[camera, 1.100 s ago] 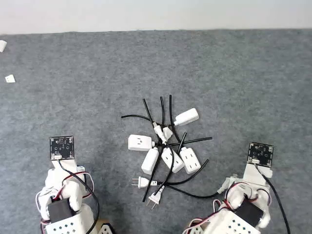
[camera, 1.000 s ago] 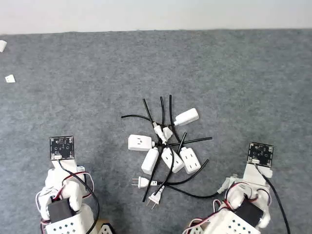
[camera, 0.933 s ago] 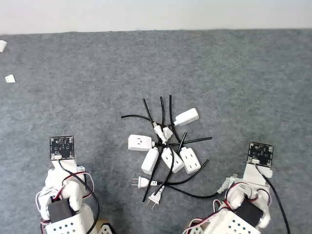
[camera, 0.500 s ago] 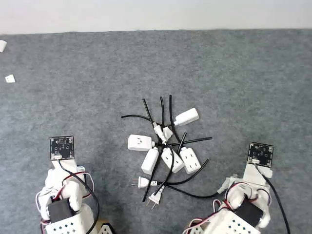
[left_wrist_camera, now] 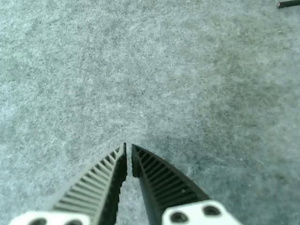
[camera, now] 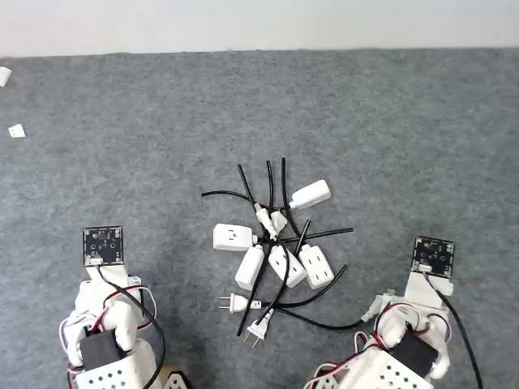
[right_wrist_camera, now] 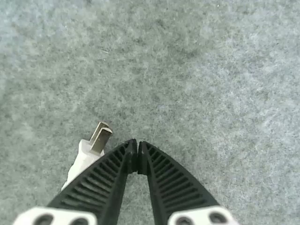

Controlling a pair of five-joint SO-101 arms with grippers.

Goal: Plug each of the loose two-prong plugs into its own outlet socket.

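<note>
I see white outlet sockets bunched mid-mat on crossing black cords [camera: 270, 180]: a face-up socket [camera: 235, 237], a row of three sockets [camera: 285, 265] and an upper socket [camera: 310, 194]. Below lie a left-pointing plug [camera: 230, 303] and a diagonal plug [camera: 258, 331], both unplugged. A third plug [right_wrist_camera: 91, 150] lies flat, well apart to the right.

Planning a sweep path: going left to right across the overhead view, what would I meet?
White scrap, left arm's black board, sideways white socket, uppermost white socket, right arm's black board.
</note>
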